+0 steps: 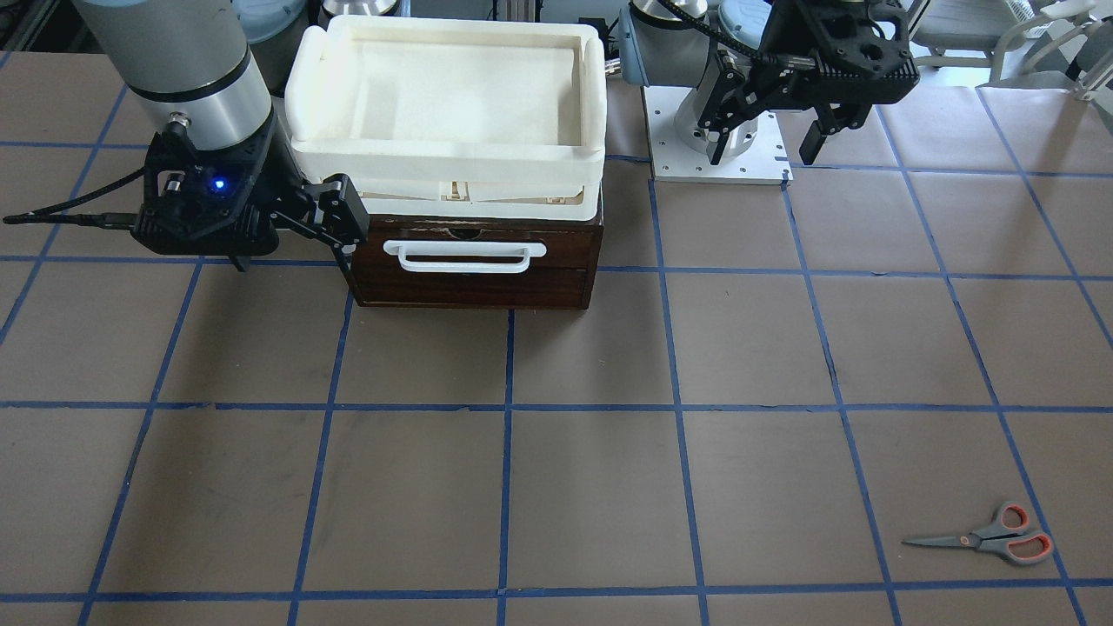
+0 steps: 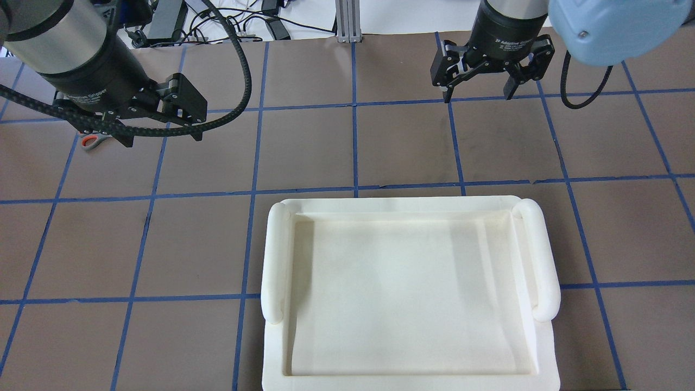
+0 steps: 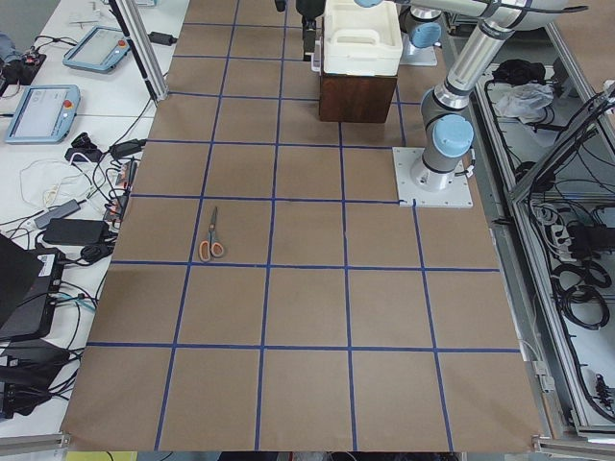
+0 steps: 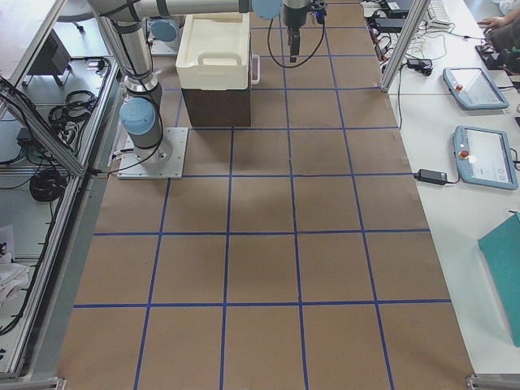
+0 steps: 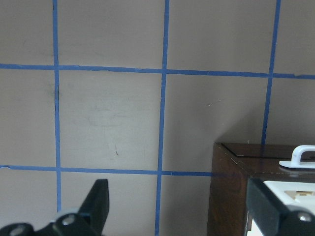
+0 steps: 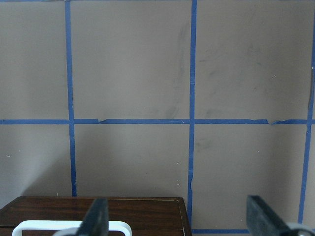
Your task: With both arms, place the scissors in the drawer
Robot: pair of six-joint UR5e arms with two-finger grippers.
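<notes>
Well apart from the chest [image 1: 478, 291], the scissors [image 1: 991, 539] lie flat on the table [image 1: 591, 487] on the robot's left. The drawer [image 1: 565, 239] is closed, with a cream foam tray [image 1: 443, 156] stacked on top of the chest. The left gripper [image 1: 763, 156] and right gripper [image 2: 477, 95] hang empty, jaws apart.
</notes>
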